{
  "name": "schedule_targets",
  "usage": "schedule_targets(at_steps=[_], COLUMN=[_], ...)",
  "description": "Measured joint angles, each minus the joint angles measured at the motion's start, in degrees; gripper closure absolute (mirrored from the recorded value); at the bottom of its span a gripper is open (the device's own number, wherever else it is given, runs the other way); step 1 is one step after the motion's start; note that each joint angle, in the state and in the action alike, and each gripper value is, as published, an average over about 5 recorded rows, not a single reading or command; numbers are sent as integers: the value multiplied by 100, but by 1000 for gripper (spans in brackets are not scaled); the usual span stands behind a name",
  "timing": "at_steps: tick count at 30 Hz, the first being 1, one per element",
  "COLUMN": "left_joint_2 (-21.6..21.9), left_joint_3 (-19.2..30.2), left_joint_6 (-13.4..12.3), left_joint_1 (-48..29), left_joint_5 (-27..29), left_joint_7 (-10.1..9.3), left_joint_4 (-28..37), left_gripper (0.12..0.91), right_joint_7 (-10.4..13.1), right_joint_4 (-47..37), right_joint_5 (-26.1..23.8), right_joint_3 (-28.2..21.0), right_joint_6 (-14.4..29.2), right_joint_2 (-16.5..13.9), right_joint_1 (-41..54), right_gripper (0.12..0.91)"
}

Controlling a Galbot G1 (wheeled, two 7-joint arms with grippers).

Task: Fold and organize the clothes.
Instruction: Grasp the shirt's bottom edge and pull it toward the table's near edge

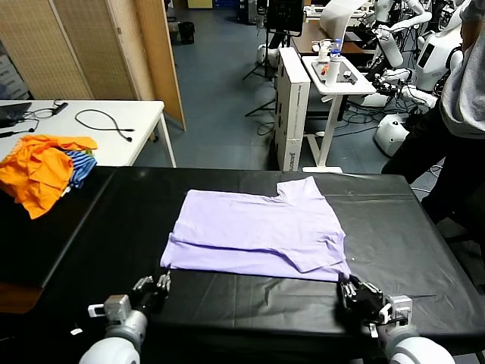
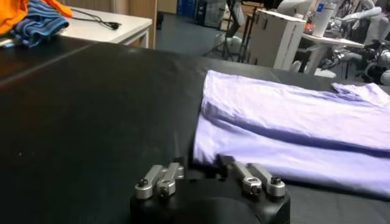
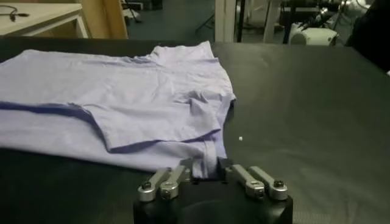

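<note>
The pale lavender T-shirt (image 1: pixel 258 227) lies flat on the black table (image 1: pixel 250 307), with its far part folded over towards me. My left gripper (image 1: pixel 158 282) is low at the shirt's near left corner. In the left wrist view the gripper (image 2: pixel 201 165) is open, with the shirt (image 2: pixel 292 128) corner just past its fingertips. My right gripper (image 1: pixel 350 288) is at the near right corner. In the right wrist view the gripper (image 3: pixel 206 165) is shut on the hem of the shirt (image 3: pixel 122 103), and cloth fills the gap between the fingers.
Bright orange garments (image 1: pixel 38 171) and a blue-striped cloth (image 1: pixel 79 163) lie heaped at the table's far left. A white table (image 1: pixel 114 121) with a cable stands behind them. A person (image 1: pixel 462 114) stands by the table's right end. A white cart (image 1: pixel 333 76) stands beyond.
</note>
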Motion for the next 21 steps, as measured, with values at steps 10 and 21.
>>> schedule_targets(at_steps=[10,21], left_joint_2=[13,-21], left_joint_3=[-173,-360], left_joint_6=[122,201], left_joint_1=[561,1425], left_joint_5=[484,658], left_joint_7=[-230,-319], left_joint_4=[-479,-989], left_gripper=[885,885], right_joint_7=[142,-162], right_joint_4=[572,859], right_joint_5=[-141,-370], right_joint_3=[57,-22], right_joint_6=[-430,-633], right_joint_2=[-81,-120], right_joint_1=[-424,-824], right_gripper=[885,826])
